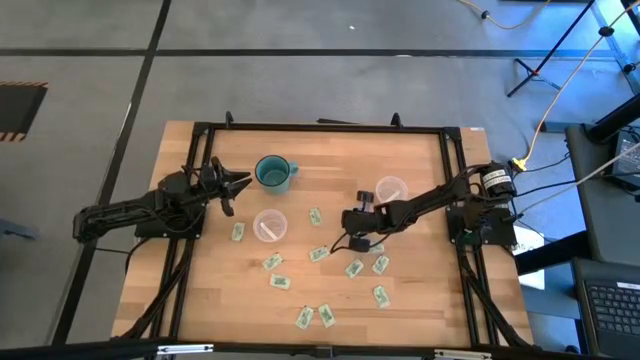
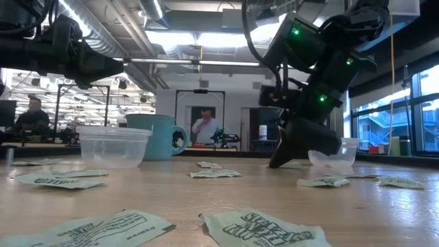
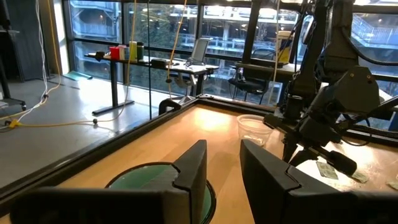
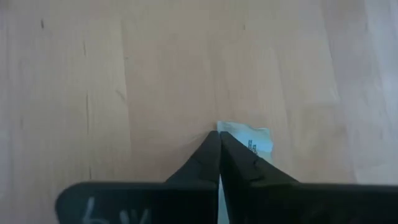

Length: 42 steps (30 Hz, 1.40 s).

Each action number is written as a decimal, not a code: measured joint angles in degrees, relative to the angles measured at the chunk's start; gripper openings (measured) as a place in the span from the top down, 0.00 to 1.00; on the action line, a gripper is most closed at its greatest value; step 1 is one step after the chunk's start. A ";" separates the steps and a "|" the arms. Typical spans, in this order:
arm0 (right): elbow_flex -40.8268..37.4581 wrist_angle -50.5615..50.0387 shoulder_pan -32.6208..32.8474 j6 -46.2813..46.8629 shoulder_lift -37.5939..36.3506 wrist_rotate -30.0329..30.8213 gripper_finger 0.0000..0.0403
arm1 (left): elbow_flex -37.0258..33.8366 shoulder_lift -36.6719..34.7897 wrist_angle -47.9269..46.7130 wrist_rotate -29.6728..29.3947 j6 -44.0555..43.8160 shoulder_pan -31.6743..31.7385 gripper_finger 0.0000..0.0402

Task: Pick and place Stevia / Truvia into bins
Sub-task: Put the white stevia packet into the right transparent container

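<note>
High view: approx. a dozen Stevia sachets (image 1: pixel 316 217) lie scattered on the tabletop (image 1: pixel 420 310), mostly center to near side; two clear cups, one (image 1: pixel 269 226) by the teal mug (image 1: pixel 273 173), the other (image 1: pixel 391 189) far-right. The mug-side cup seems to hold sthg white, can't confirm; so most of the job looks left to do. The right claw (image 1: pixel 352 243) is down among the sachets at center; the left claw (image 1: pixel 243 184) waits beside the mug, fingers apart, holding nothing. Low view: right claw tips touch the tabletop; the nearest sachets' green print reads roughly "Stevia", partly legible. Left wrist view: mug rim below the spread fingers, right arm w/ cup beyond. Right wrist view: fingers (image 4: pixel 208 155) clenched at the edge of one sachet (image 4: pixel 258 139), tiny print unreadable; whether it is truly pinched can't be told.
</note>
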 joint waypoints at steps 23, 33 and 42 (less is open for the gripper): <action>-0.48 -16.64 -0.03 8.21 -30.26 0.81 1.00 | 0.00 0.15 0.01 -0.01 0.01 0.01 0.78; -2.18 -31.79 -0.05 21.59 -34.27 7.36 1.00 | 0.00 0.15 0.00 0.00 0.02 0.01 0.78; -9.26 -27.84 -4.03 22.59 -30.53 10.19 1.00 | 0.00 0.15 0.00 0.00 -0.02 0.00 0.78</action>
